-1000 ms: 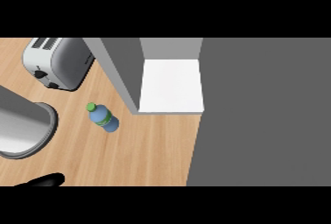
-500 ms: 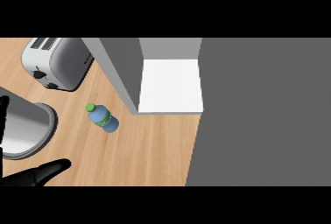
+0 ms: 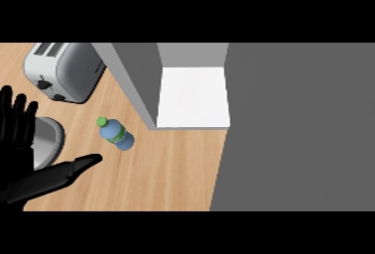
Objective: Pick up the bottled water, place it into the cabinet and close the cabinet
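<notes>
The water bottle [image 3: 117, 135], blue with a green cap, is on the wooden counter [image 3: 161, 173] just left of the open cabinet. The cabinet's white floor [image 3: 194, 96] shows between a grey side wall [image 3: 135, 79] and a large grey panel [image 3: 293, 124] on the right. My left hand [image 3: 26, 171] is at the view's left edge, open, fingers straight and pointing up, thumb stretched right toward the bottle. The thumb's tip lies a little below and left of the bottle, apart from it. Nothing is in the hand. My right hand does not show.
A silver toaster [image 3: 62, 72] stands at the back left. A grey rounded object [image 3: 50, 141] lies at the left, partly hidden behind my left hand. The counter's right edge runs beside the grey panel.
My left hand has risen into view from the lower left corner, its fingers now up along the left edge and its thumb nearer the bottle. The bottle has not moved.
</notes>
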Controlling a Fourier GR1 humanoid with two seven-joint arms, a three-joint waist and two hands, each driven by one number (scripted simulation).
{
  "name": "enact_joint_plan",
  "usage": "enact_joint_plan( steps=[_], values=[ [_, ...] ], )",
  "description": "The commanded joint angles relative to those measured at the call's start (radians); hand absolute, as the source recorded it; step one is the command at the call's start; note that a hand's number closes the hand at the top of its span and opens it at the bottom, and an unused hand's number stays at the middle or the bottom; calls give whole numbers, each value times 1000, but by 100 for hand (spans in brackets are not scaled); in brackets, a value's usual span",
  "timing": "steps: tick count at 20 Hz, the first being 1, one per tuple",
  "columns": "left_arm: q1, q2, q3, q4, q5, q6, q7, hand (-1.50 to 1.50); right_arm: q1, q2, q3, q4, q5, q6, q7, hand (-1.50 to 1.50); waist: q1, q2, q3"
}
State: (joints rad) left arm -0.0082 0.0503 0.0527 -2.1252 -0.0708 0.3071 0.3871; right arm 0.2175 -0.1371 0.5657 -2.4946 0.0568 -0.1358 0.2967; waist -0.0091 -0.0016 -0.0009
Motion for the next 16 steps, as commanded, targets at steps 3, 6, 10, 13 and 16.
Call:
enact_joint_plan(
  steps=[3, 6, 10, 13, 16],
  values=[
    [-9, -38, -14, 145, -30, 28, -116, -150, -39, -8, 73, -73, 154, -37, 63, -150, 0, 0, 0],
    [-8, 7, 70, 174, 43, -10, -127, -150, 21, -41, 92, -127, 132, -41, 32, -150, -1, -2, 0],
    [12, 33, 117, 282, 109, -76, -241, -150, -83, -8, 94, -116, 163, -94, 161, -150, 6, 0, -2],
    [-20, -33, 58, 389, 44, -23, -303, -150, -9, -56, 98, -102, 130, -76, 44, -150, -1, 0, 0],
    [-62, -31, 71, 514, 64, -50, -366, -150, -40, -67, 84, -85, 120, -86, 54, -150, -4, 1, 0]
  ],
)
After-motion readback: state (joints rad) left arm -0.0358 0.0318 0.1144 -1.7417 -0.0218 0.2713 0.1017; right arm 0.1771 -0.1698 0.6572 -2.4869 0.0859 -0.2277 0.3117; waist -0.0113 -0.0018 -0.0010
